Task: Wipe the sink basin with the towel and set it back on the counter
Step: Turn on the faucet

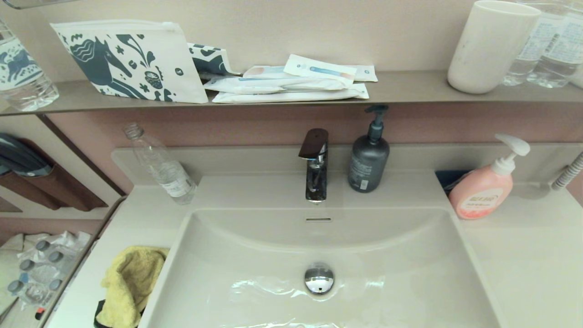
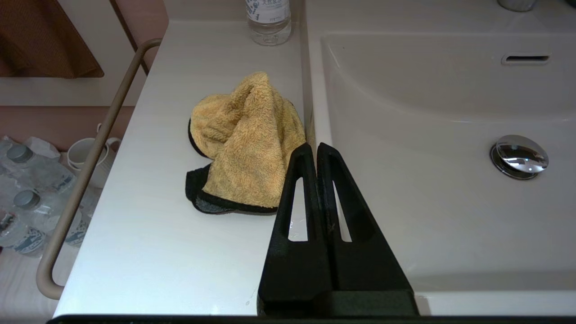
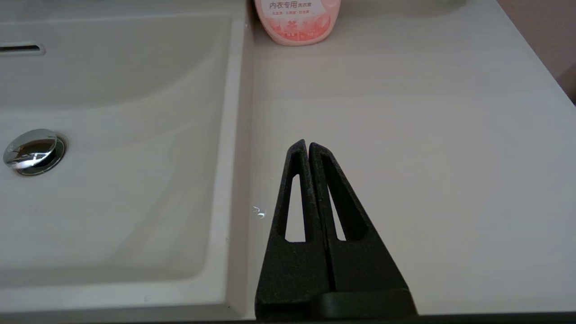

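Observation:
The mustard-yellow towel (image 1: 130, 283) (image 2: 245, 141) with black trim lies crumpled on the counter (image 1: 136, 214) (image 2: 180, 252) just left of the sink basin (image 1: 364, 282) (image 2: 427, 103) (image 3: 112, 135). The basin's chrome drain plug (image 1: 319, 278) (image 2: 519, 156) (image 3: 33, 151) and overflow slot (image 1: 318, 219) are in view. My left gripper (image 2: 313, 146) is shut and empty, held above the basin's left rim, close to the towel's near edge. My right gripper (image 3: 307, 143) is shut and empty above the bare counter (image 3: 427, 157) to the right of the basin. Neither gripper shows in the head view.
A chrome faucet (image 1: 315, 165) and a dark pump bottle (image 1: 369, 157) stand behind the basin. A clear plastic bottle (image 1: 161, 166) (image 2: 268, 20) leans at the back left, a pink soap dispenser (image 1: 487, 184) (image 3: 294, 20) at the back right. A rail (image 2: 90, 157) borders the counter's left edge.

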You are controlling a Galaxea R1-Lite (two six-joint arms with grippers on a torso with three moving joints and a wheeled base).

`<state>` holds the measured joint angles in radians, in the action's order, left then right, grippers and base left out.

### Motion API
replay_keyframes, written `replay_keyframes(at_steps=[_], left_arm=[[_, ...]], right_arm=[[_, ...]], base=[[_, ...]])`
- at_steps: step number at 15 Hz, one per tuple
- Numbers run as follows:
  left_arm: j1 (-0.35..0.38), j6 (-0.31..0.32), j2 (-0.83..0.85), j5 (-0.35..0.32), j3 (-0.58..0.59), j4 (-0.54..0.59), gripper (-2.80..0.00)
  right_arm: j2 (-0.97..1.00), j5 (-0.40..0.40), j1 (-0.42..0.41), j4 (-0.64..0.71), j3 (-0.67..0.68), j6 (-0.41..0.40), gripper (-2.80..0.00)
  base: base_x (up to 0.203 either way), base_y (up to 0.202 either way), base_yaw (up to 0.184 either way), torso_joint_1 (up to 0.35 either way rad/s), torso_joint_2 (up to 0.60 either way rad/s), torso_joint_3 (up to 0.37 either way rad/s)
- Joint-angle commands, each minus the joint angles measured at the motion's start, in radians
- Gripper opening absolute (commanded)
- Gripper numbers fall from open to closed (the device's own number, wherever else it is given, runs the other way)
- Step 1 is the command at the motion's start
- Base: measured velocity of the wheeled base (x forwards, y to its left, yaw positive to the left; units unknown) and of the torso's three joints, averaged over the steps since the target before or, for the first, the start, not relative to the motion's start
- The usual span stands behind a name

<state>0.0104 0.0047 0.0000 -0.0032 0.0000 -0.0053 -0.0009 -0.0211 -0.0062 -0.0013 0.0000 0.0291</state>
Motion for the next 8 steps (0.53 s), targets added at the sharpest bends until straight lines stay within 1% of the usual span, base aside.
replay_keyframes(at_steps=[1,8], left_arm=[[0.0,0.0,0.002,0.0,0.0,-0.001,-2.8],[0.0,0.0,0.002,0.0,0.0,-0.001,-2.8]], right_arm=[[0.001,0.0,0.0,0.0,0.0,0.0,-2.8],[0.001,0.0,0.0,0.0,0.0,0.0,-2.8]], base=[[0.0,0.0,0.0,0.0,0.0,0.0],[0.0,0.0,0.0,0.0,0.0,0.0]])
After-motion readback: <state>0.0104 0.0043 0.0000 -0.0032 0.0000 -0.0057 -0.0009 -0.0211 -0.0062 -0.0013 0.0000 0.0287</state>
